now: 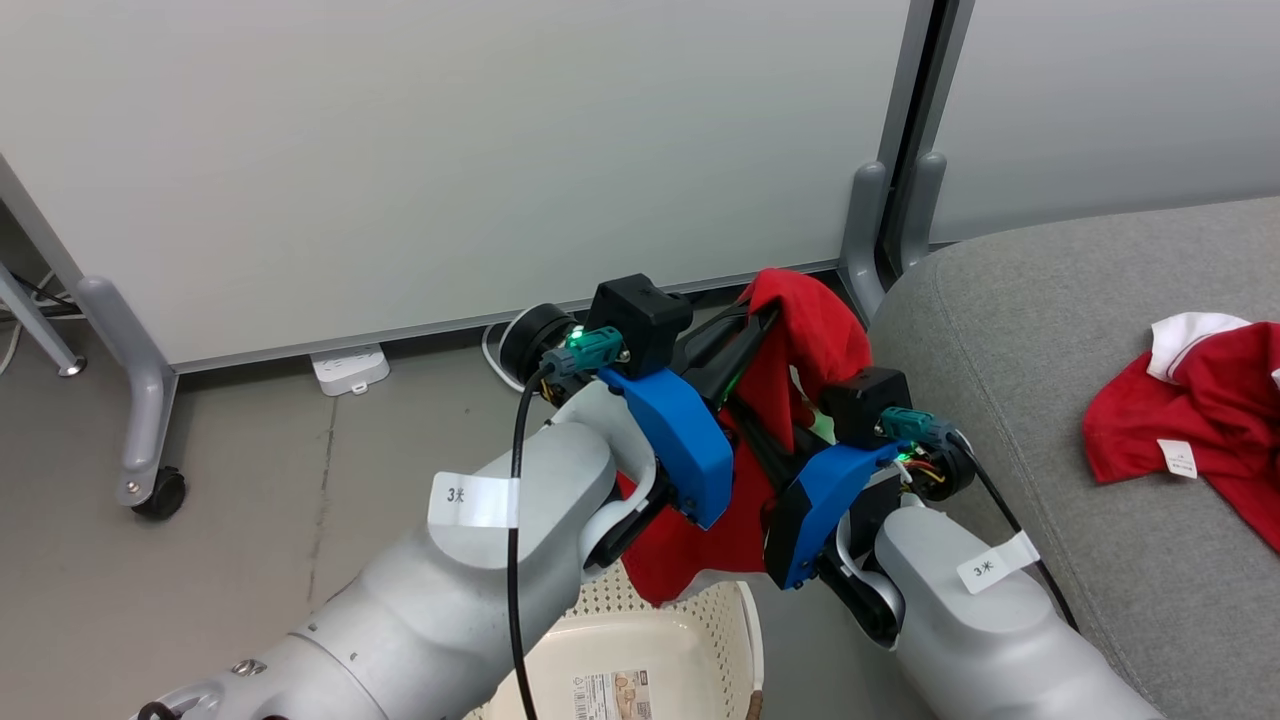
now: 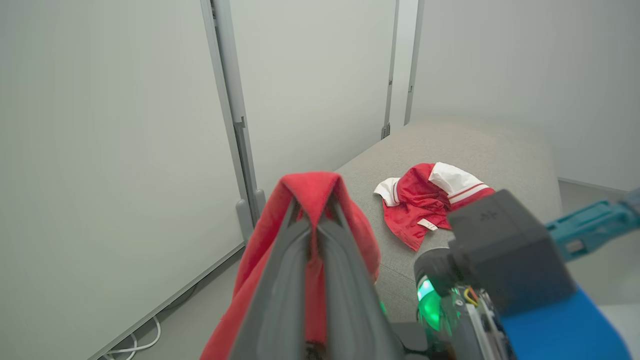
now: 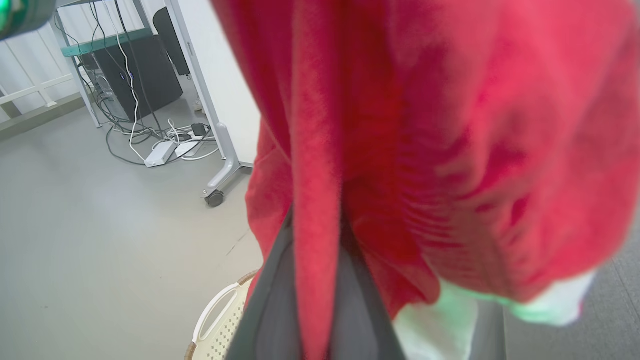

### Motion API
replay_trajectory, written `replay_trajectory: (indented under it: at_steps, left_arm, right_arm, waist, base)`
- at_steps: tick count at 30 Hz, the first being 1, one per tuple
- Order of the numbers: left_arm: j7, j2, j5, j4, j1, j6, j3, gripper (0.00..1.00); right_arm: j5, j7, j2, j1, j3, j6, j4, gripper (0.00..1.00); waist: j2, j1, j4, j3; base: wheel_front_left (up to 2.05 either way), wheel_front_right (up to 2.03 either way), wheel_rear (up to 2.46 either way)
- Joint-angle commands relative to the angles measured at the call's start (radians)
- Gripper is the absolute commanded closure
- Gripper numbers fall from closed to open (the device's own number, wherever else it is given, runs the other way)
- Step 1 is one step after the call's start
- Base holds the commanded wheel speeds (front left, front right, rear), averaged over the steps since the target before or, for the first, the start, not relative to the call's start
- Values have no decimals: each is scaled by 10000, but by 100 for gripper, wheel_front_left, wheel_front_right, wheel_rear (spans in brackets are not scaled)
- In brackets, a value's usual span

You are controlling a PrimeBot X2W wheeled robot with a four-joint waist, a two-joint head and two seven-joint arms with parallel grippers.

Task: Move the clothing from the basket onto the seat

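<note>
left claw [image 2: 314, 212]: pressed together, pinching the held garment [image 2: 310, 184]; the cloth folds over the tips and hangs down both sides.
right claw [image 3: 320, 285]: also pressed together, with a strip of the same garment caught between its fingers lower down the cloth.
claws together: close side by side in the head view, left claw [image 1: 765, 318] the higher one.
held garment position [image 1: 812, 335]: up in the air above the basket [image 1: 735, 625], just left of the seat [image 1: 1040, 330] and not over it yet. The hem hangs down near the rim; contact can't be told.
second garment [image 1: 1195, 410]: already lying on the seat, crumpled, label up.
step: judged as a regrasp above the basket.
do it well: once regrasped, raise it so the hem clears the rim, then swing both arms across together so the cloth isn't stretched between the claws. Pass above the cushion's rounded edge, stop over bare grey beside the second garment, and let go with both claws at once.
risk: the trailing hem could drag on the basket or the seat edge.
left wrist view adds: the second garment [image 2: 425, 200] whole, with white sleeves and stripes, and free seat [image 2: 480, 140] around it; the head view cuts it off at the right edge.
right wrist view adds: a white panel low on the held garment [image 3: 450, 150], the basket's [image 3: 220, 325] handle, and cables [image 3: 165, 135] on the floor.
head view adds: a sticker [image 1: 612, 695] inside the basket.
</note>
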Motion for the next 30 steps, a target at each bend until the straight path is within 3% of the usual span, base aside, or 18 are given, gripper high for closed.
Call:
replay_trajectory:
  at_steps: [1, 7, 8, 9, 10, 18, 30]
  left_arm:
    - [-51, 52, -69, 30, 61, -26, -27, 100]
    - [-51, 75, -63, 61, 105, -26, 54, 100]
    - [-52, 106, 54, 113, 85, -26, 81, 81]
    - [-51, 125, 142, 175, 87, -26, 103, 36]
    - [-51, 121, 168, 200, 135, -26, 174, 0]
    - [-48, 390, 1087, -158, 1095, -26, 1461, 0]
    - [-40, 1008, 3363, -2059, 3967, -26, 4267, 0]
  right_arm:
    - [94, -59, -12, -110, 64, 1, 60, 100]
    - [186, -94, -12, -177, 195, 1, 167, 100]
    - [177, -97, -12, -197, 216, 1, 178, 100]
    - [196, -106, -12, -217, 235, 1, 184, 100]
    - [218, -113, -12, -237, 252, 1, 189, 100]
    - [184, -147, -12, -324, 231, 1, 250, 100]
    - [-288, -169, -12, -342, -348, 1, 125, 100]
  waist:
    - [0, -1, -1, 1]
    - [0, -1, -10, -4]
    - [0, -1, -14, -3]
    - [0, -1, -19, -3]
    - [0, -1, -27, -2]
    - [0, -1, -85, 70]
    - [0, -1, -75, 299]
  base:
    - [0, 0, 0]
    - [0, 0, 0]
    - [0, 0, 0]
    - [0, 0, 0]
    - [0, 0, 0]
    - [0, 0, 0]
    - [0, 0, 0]
